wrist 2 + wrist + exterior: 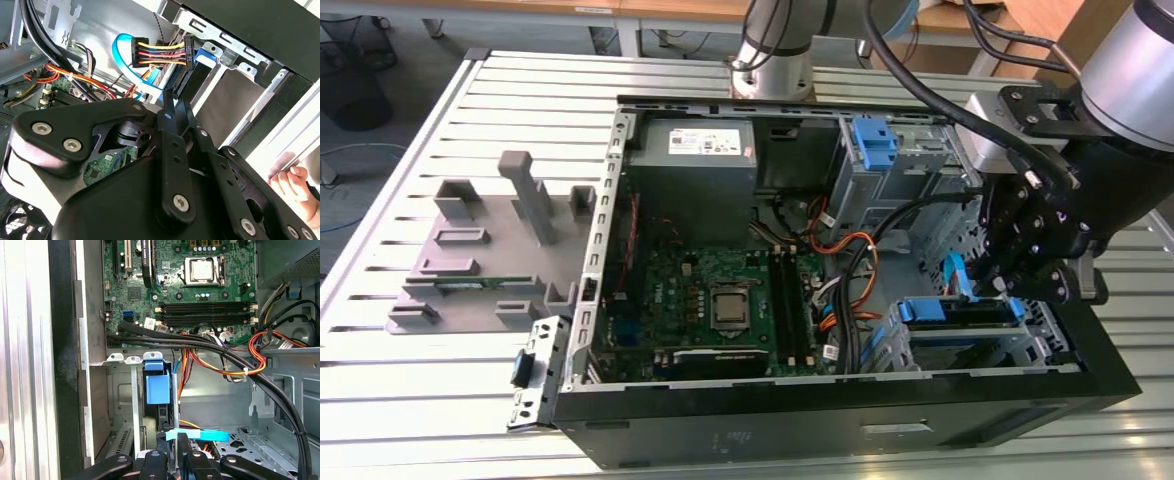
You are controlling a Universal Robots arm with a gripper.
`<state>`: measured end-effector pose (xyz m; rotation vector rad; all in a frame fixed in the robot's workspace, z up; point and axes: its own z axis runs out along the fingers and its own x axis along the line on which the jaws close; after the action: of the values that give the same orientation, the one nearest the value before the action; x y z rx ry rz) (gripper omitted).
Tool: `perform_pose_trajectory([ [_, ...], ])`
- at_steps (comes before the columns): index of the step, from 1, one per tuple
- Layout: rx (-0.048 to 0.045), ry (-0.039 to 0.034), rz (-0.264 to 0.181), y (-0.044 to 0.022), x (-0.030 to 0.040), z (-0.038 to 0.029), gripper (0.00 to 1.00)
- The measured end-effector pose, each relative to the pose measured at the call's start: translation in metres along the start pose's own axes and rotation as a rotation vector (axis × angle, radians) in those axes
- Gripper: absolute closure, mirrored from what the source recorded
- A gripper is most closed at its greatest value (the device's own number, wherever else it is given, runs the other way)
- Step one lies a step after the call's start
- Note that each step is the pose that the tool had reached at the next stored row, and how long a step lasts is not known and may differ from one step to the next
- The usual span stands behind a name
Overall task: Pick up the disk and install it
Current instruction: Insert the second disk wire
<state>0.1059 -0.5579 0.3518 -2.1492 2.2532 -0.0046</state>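
Exterior view puts the pincer (1007,285) low at the computer case's (854,425) right near corner, directly over the drive cage (961,325), where the disk (958,312) with its blue rails sits partly in the bay. Whether the pincer grips it or merely presses, I cannot tell. Judging by this, seating goes best with a straight push along the bay's guides, keeping the blue data cable (125,62) and the wire bundle (235,357) clear. A person's hand (292,182) rests near the case edge.
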Motion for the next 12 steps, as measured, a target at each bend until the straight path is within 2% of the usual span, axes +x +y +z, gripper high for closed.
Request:
perform_pose_trajectory([
  [12,-0.0007,-0.0001,-0.008,-0.0013,0.0000,0.0001,0.76],
])
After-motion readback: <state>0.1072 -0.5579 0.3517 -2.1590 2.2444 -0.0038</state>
